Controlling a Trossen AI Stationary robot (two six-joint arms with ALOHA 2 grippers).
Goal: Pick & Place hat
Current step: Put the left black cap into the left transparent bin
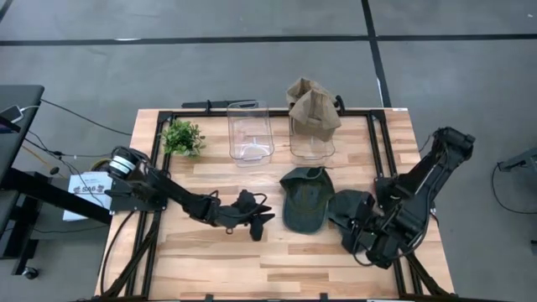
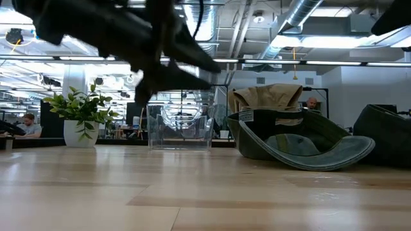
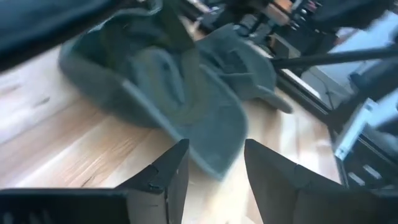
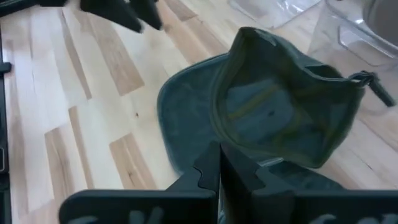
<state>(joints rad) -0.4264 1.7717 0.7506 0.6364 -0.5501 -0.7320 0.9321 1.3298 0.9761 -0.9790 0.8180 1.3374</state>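
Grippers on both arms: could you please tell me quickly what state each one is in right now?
Left gripper: open, empty, just short of the green cap.
Right gripper: shut, holding nothing, beside the same cap.

Grey floor (image 1: 210,75), ceiling ducts (image 2: 308,16), striplights, seated person (image 2: 29,125)

— What couldn't you make out?
— My left wrist view smeared the green hat (image 3: 180,99). A second dark hat (image 1: 351,207) lay half under my right arm.
— And low down?
— My left arm was 1 blur.
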